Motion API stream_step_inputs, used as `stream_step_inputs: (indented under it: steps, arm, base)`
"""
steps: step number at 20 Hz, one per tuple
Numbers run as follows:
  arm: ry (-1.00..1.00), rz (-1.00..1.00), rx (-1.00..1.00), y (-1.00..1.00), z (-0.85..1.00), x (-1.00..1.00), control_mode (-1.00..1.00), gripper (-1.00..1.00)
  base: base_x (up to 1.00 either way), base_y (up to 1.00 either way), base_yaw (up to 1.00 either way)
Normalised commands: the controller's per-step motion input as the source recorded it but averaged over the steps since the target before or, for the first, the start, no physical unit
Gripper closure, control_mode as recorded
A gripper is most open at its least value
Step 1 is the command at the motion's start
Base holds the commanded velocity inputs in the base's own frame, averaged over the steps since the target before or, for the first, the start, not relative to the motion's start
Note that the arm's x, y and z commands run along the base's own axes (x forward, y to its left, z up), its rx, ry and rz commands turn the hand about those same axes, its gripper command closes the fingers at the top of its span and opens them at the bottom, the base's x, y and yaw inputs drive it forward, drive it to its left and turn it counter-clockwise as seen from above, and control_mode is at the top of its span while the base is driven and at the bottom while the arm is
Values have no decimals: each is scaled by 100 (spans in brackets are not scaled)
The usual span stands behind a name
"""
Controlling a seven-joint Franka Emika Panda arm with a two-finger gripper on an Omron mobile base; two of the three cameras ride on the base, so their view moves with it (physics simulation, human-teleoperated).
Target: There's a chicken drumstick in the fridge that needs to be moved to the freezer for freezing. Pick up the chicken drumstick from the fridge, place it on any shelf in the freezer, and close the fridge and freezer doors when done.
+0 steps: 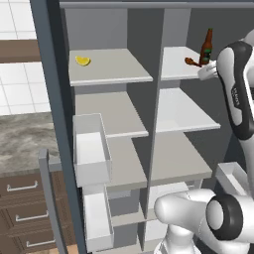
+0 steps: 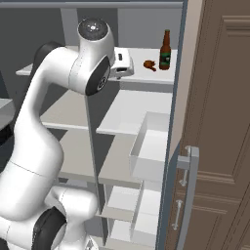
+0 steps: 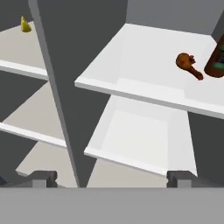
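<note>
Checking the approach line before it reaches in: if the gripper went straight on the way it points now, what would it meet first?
Probably the front edge of the fridge shelf, short and left of the chicken drumstick; the open gripper aims near there, though depth is unclear.

Chicken drumstick: you have one small reddish-brown piece, lying on its side on the top pale shelf of the fridge, just beside the brown bottle. Freezer: narrower half, open; its shelf is a flat pale grey slab. Doors: slate-blue, standing open, grey bar handle
</note>
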Motion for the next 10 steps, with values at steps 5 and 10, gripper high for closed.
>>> stream_step_inputs:
  steps: [5,10]
  arm:
    - [0,0,0,-39,2,35,-100,-100]
    - [0,0,0,-30,0,35,-100,-100]
  base:
    - [0,0,0]
    - [0,0,0]
